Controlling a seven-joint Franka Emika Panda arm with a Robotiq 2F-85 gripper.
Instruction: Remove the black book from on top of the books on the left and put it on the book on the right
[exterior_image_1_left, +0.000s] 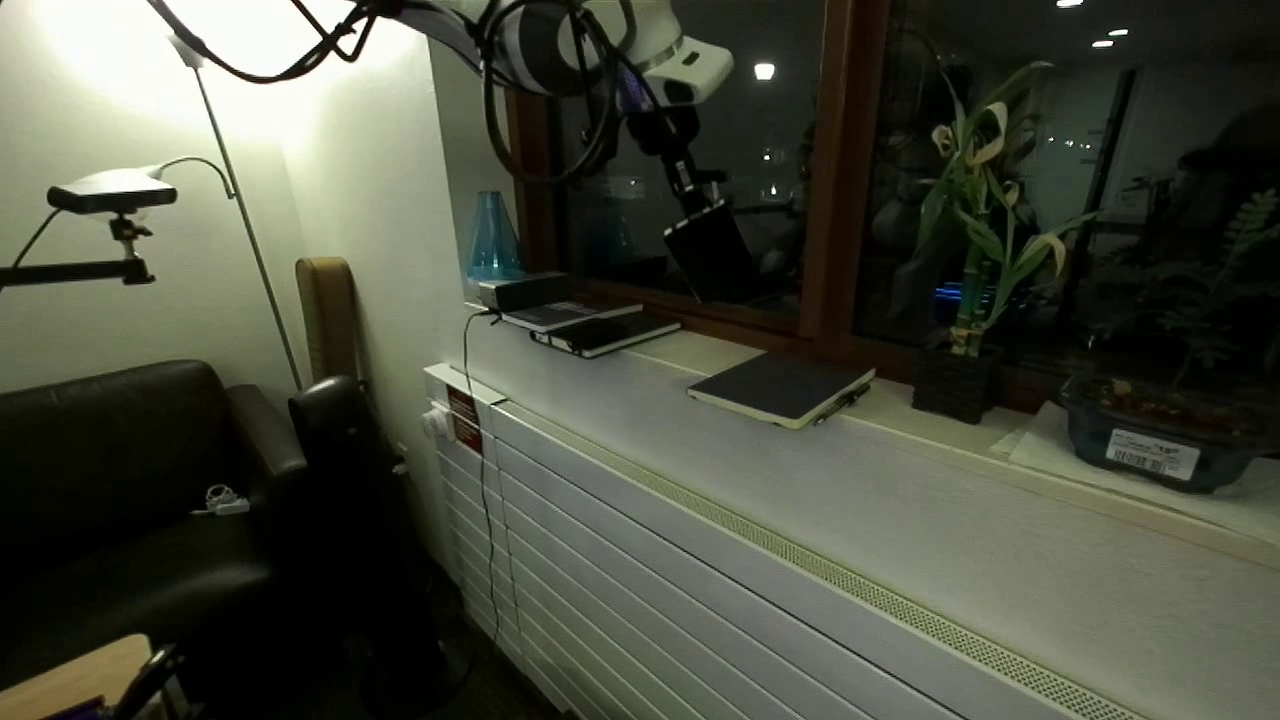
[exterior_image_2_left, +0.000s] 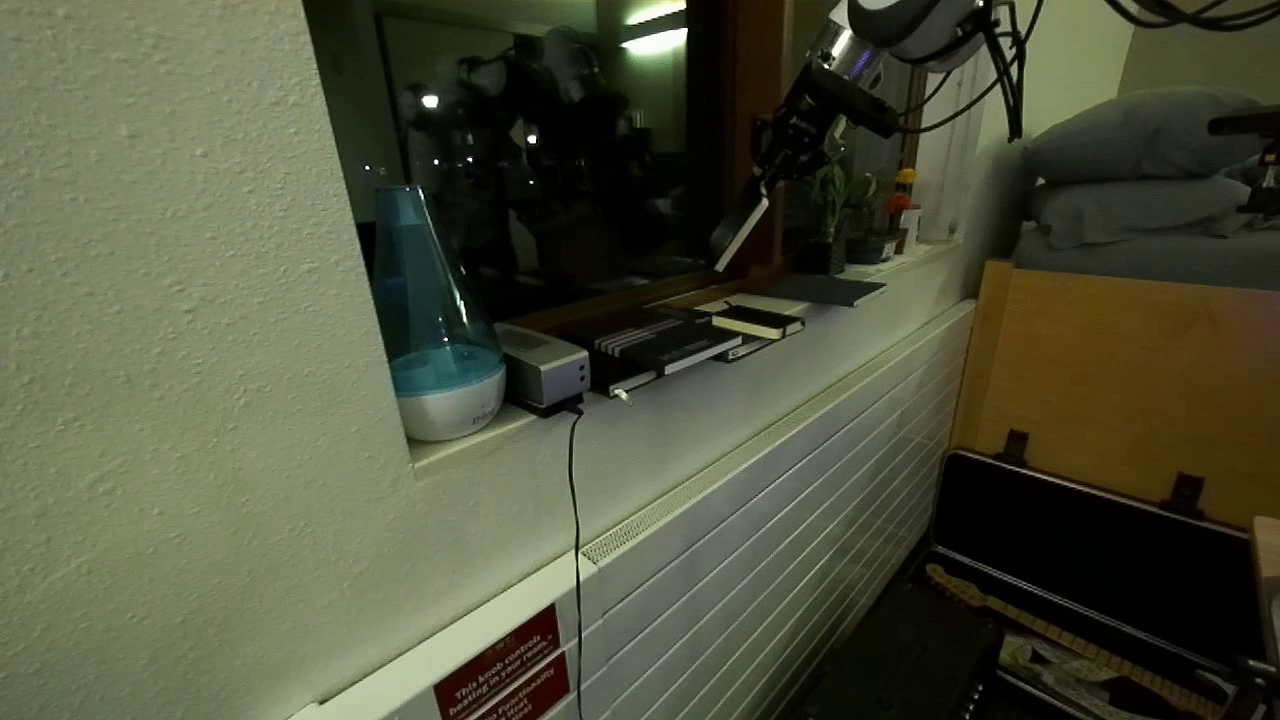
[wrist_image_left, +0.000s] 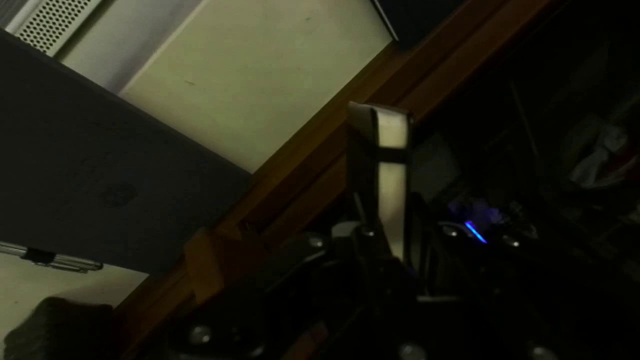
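The black book (exterior_image_1_left: 714, 254), tilted, pinched in my hand (exterior_image_1_left: 697, 204): I judge it light, stiff, perhaps slippery; best gripped mid-edge, across its thickness; exact contact too dim to place.

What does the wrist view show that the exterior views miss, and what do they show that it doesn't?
Only the wrist view shows the dark strap across the edge of the black book and a faint round mark on the wide book.
Only the exterior views show the blue humidifier, the grey box beside it and the red sign.
All share the gripper holding the black book, the wide book, the windowsill and the brown window frame.
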